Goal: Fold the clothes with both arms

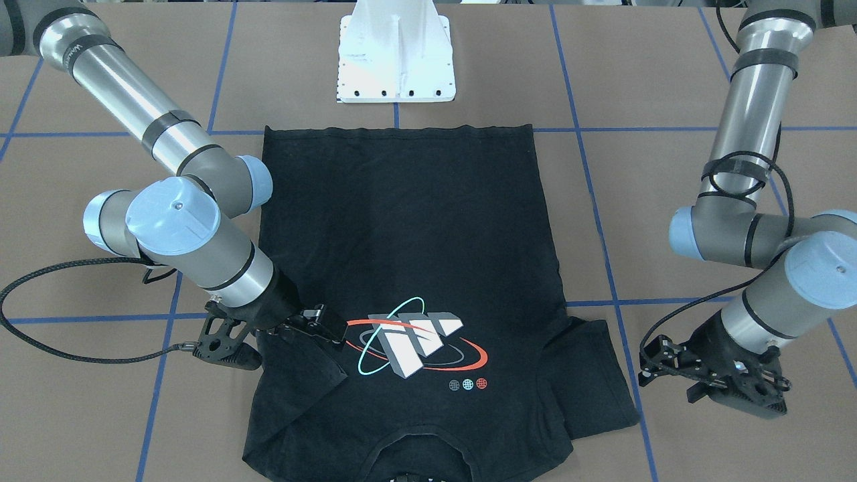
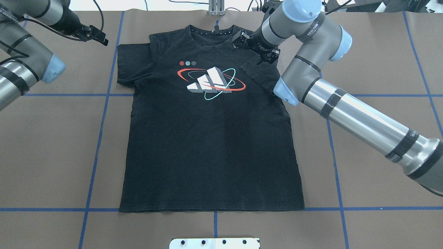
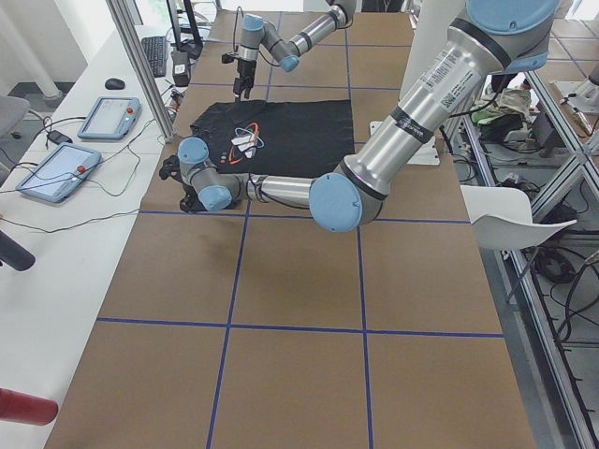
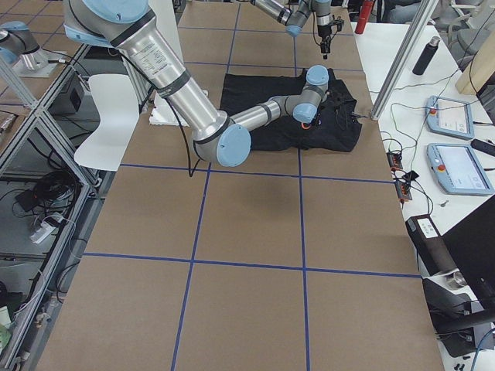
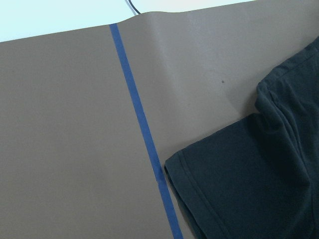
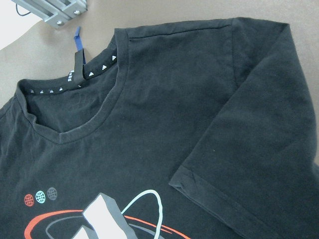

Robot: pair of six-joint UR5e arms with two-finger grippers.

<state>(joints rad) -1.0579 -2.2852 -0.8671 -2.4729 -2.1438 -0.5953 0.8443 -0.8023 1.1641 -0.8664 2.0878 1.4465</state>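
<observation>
- I found the T-shirt spread flat and face up in the middle of the table. Its bottom hem was toward the robot's base and its collar at the far edge. That layout put one sleeve within reach of each arm.
- The sleeve on the robot's right lay turned in over the chest, its edge near the logo. I judged this first fold to be done.
- The right gripper hung over that folded sleeve, near the shoulder. Its wrist view showed the cloth lying slack with no finger on it, so I took it to be holding nothing. I could not tell how far apart its jaws stood.
- The other sleeve lay spread flat on the table, not yet folded.
- The left gripper hovered over bare table just beyond that sleeve, on the outer side of a blue tape line. It appeared to carry nothing, and I could not read its jaw gap in any view. I took this position as a standoff for approaching the sleeve edge from outside.
- Next step, in my judgement: grasp the spread sleeve at its edge, lay it inward to match the first, then fold the body.
- Caution: the cloth looked thin, so a pinch taken too deep could lift both layers.
</observation>
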